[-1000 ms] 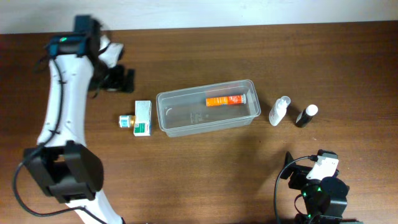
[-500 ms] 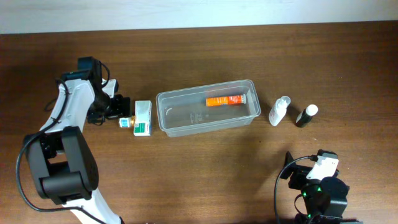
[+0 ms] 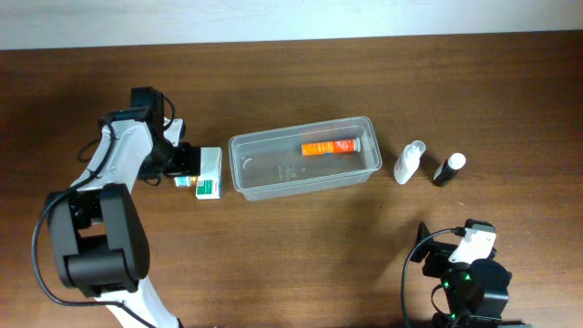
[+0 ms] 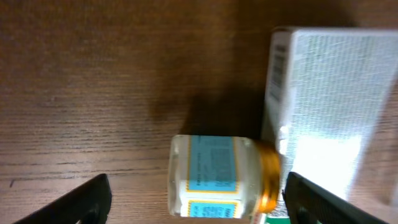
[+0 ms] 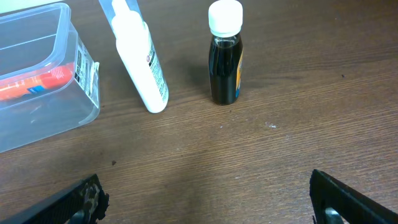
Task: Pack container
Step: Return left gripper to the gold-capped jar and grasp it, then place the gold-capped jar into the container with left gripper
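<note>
The container (image 3: 273,169) sits central on the worktop (image 3: 301,255), an orange tube (image 3: 330,147) inside. It looks thin, light, probably flexible and slick, best held by its rim. Left end effector (image 4: 200,202) reaches low, jaws apart, seemingly astride a blurred jar (image 4: 217,180) beside the box (image 4: 329,106); right end effector (image 5: 211,205) rests back, also spread.

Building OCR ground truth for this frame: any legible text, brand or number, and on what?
Nothing is legible in any view.
Small blue-labelled clear jar: print blurred.
White cardboard box: side print blurred.
Clear plastic rectangular container: end sticker too small.
Orange tube: label too small.
White squeeze bottle: print too small.
Dark white-capped bottle: label unreadable.
</note>
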You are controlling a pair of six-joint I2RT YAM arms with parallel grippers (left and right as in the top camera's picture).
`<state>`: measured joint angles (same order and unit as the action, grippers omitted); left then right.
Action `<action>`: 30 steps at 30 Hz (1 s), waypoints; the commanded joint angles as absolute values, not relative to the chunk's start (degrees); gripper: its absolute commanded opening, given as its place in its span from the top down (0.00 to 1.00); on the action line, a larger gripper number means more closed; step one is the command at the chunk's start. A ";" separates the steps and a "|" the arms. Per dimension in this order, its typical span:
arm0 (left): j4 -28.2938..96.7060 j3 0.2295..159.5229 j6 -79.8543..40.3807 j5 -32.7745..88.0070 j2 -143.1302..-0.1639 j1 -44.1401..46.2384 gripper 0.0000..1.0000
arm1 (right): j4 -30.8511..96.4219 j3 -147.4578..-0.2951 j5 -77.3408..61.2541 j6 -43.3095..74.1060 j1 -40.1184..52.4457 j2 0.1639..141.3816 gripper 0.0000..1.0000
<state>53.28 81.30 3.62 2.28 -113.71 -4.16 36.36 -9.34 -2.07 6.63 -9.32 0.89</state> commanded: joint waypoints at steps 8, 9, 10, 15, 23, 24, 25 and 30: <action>51.94 80.27 4.34 -0.23 -118.28 -4.16 0.31 | 36.18 -9.02 -2.59 6.42 -9.02 0.32 0.02; 51.96 80.27 4.34 -0.23 -118.28 -4.10 0.32 | 36.18 -9.02 -2.59 6.42 -9.02 0.32 0.02; 51.99 80.27 4.34 -0.21 -118.28 -4.10 0.36 | 36.18 -9.02 -2.59 6.44 -8.99 0.32 0.02; 53.12 80.75 4.34 -0.21 -118.26 -4.10 0.48 | 36.18 -9.02 -2.59 6.42 -9.02 0.32 0.02; 66.48 92.31 4.34 2.09 -115.02 -1.80 0.52 | 36.18 -9.02 -2.59 6.42 -9.02 0.32 0.02; 68.90 95.64 4.34 3.07 -113.80 -0.54 0.52 | 36.18 -9.02 -2.59 6.44 -8.99 0.32 0.02; 70.00 97.38 4.32 3.62 -113.16 0.21 0.52 | 36.18 -9.02 -2.59 6.44 -9.02 0.32 0.02; 72.03 109.38 2.13 8.14 -107.77 10.15 0.52 | 36.18 -9.02 -2.59 6.42 -9.02 0.32 0.02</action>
<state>72.38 104.64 3.97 4.19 -113.51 4.86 36.36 -9.34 -2.07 6.63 -9.32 0.89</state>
